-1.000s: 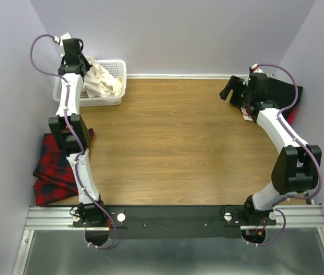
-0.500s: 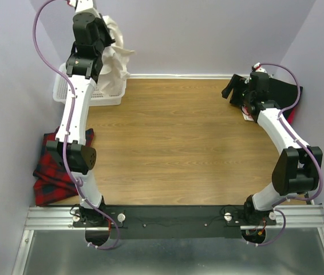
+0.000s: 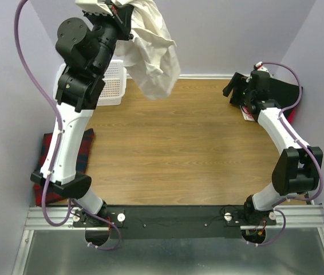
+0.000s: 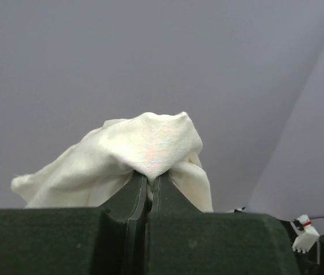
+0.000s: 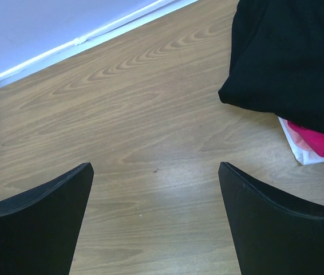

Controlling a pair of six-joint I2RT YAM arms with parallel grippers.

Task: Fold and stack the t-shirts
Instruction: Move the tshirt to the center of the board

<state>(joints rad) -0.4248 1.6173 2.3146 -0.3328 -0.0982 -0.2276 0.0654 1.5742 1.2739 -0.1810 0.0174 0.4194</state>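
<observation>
Cream shirt (image 3: 150, 51) higher now, clear of basket (image 3: 114, 86)

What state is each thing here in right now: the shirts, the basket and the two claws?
Cream shirt: unfolded, hanging from the left gripper.
Left gripper: shut on the cream shirt.
Right gripper: open, holding nothing.
Black shirt: folded, lying on the red shirt.
Red shirt: mostly covered, one edge showing.
Basket: upright, contents hidden.
Checked cloth: lying crumpled on the left.
</observation>
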